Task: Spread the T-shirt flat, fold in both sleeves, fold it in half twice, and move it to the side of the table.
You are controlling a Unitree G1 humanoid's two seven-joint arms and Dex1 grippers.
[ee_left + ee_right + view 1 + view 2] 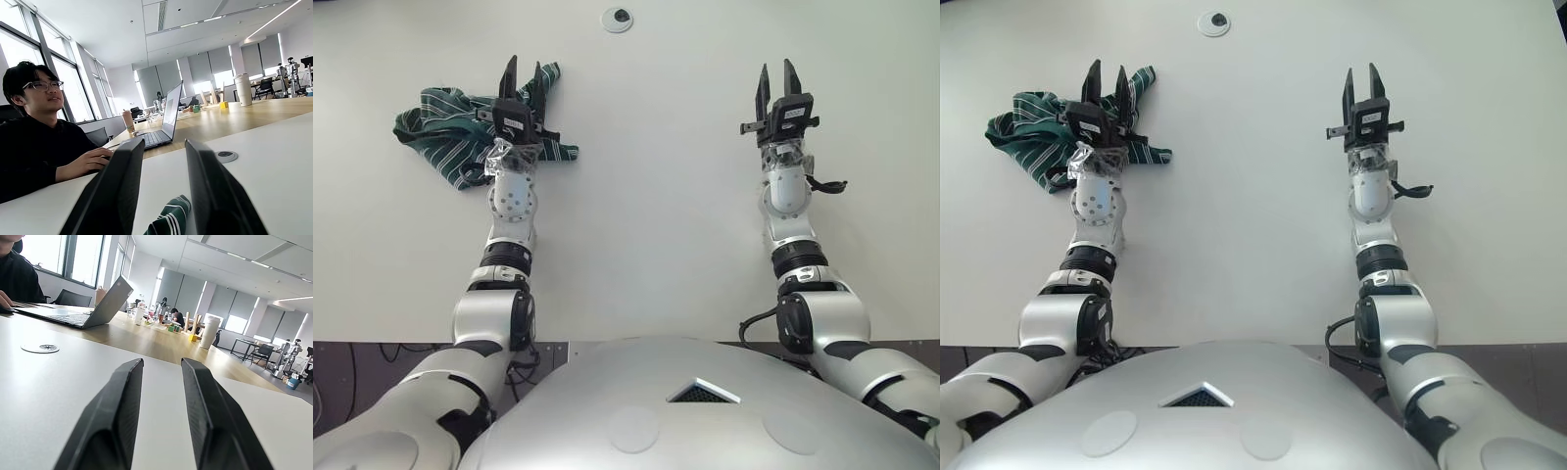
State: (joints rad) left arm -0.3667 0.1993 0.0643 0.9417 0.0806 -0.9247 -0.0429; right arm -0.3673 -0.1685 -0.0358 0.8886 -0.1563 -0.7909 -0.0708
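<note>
A dark green T-shirt with white stripes (445,132) lies crumpled in a heap on the white table, far left. My left gripper (523,70) hovers over the heap's right edge, open, fingers pointing away from me; a striped fold (168,220) shows between its fingers (117,196). My right gripper (775,76) is open over bare table on the right, well away from the shirt, with nothing between its fingers (120,416).
A round white cable grommet (617,19) is set into the table at the far middle. The white table (646,196) is bare between the two arms and to the right. Beyond its far edge is a wooden desk with a laptop (166,122).
</note>
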